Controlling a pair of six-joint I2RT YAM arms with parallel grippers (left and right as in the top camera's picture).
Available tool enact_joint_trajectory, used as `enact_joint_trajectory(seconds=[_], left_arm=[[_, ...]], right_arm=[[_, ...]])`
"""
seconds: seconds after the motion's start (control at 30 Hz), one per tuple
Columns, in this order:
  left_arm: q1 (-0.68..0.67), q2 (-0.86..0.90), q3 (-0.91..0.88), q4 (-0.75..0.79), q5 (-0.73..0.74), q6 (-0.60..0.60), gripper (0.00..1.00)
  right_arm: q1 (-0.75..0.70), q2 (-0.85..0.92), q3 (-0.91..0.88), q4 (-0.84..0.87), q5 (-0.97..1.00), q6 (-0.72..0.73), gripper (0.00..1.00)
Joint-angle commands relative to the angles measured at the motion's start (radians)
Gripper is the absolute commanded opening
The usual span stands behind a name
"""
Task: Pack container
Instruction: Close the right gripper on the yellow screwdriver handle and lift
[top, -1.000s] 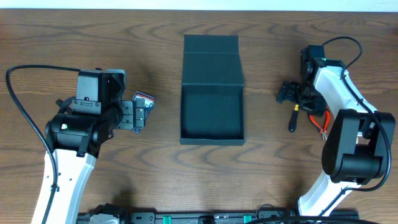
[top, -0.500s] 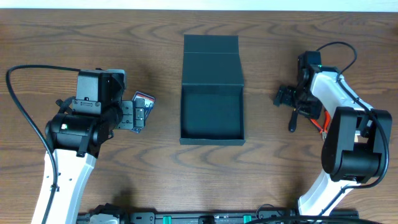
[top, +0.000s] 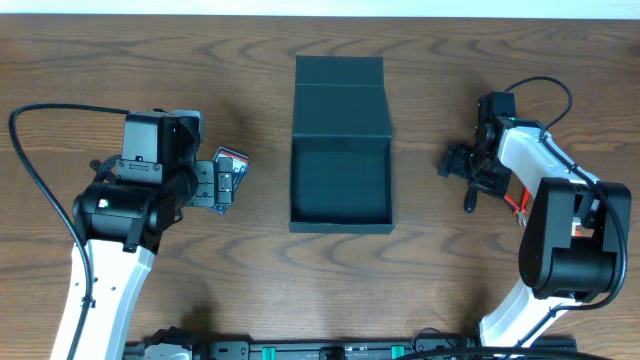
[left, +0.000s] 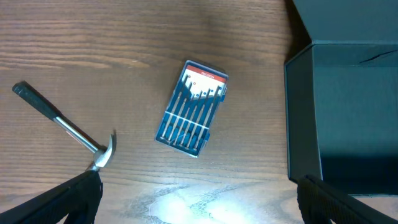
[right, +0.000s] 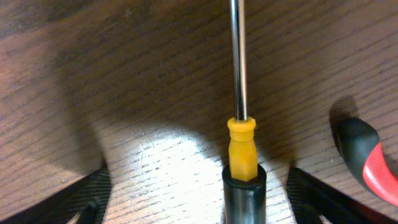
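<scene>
While only the right arm sits low over the bench (top: 430, 290), the container (top: 340, 185) lies at bench centre in the overhead view. Its lid flap is folded back flat toward 12 o'clock and the dark interior is bare.

Left side:
- The left tool (left: 199, 208) is at 9 o'clock from the container and well apart from it.
- In the left wrist view its fingers (left: 68, 196) stand spread to the two lower corners with nothing between them. It grips nothing.
- A small case of screwdrivers (left: 191, 107) lies on the wood ahead of the tool, tilted, with its red-labelled end toward 1 o'clock.
- A hammer (left: 68, 134) lies at 9 o'clock from that case. Its dark grip points to 10 o'clock and its head is near the left finger.
- The container wall fills the 3 o'clock side of this view.

Right side:
- The right tool (right: 199, 199) is at 3 o'clock from the container, apart from it.
- Its jaws are parted, one on each side of a screwdriver (right: 242, 155).
- The screwdriver has a dark handle and a yellow collar, and its steel shaft runs to 12 o'clock in the wrist view.
- Bare wood shows between each finger and the handle, so the tool has no hold on it.
- A red and black handle (right: 367, 165) lies at 3 o'clock from the screwdriver, near it. I cannot tell what it belongs to.
</scene>
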Motion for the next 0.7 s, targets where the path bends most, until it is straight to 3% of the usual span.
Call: enact_joint_trajectory(seconds=[0.0, 0.47, 0.67], left_arm=[[0.005, 0.000, 0.023, 0.000, -0.016, -0.013, 0.98], [0.005, 0.000, 0.023, 0.000, -0.016, -0.013, 0.98], [0.005, 0.000, 0.023, 0.000, -0.016, -0.013, 0.98]], right_arm=[[-0.005, 0.049, -0.057, -0.008, 0.023, 0.014, 0.81], [-0.005, 0.049, -0.058, -0.006, 0.018, 0.024, 0.50], [-0.004, 0.049, -0.058, -0.002, 0.014, 0.024, 0.41]])
